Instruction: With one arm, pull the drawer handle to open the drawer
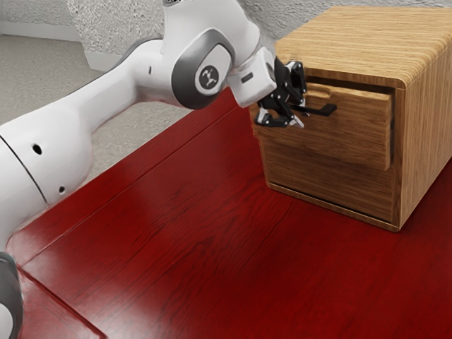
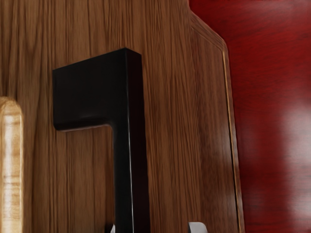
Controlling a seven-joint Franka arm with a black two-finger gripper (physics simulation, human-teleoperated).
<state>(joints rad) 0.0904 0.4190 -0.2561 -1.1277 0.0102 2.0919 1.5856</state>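
Fingers spread, straddling the black handle. In the wrist view two pale tips poke in at the frame edge. One sits right against the bar; the other has a strip of wood between it and the bar. Not pinching.

The hand covers the near end of the handle in the exterior view, and the contact there is hard to make out. The far end sticks out past the fingers toward the exterior view's right. In the wrist view the bar is cut off at the frame edge between the tips.

The handle is matte black, square-edged and L-shaped where the bar meets its post. The drawer front is directly behind the fingers: brown wood, straight grain, clipped corner. It stands partly out of the cabinet, with a dark gap above it and the inside lost in shadow.

The cabinet is a lighter striped wood box, cut off at the frame's edge. Beyond the post is a pale rounded wood edge; can't tell which part it is.

The bench below the fingers is glossy dark red plank. The white arm has its base out of frame.
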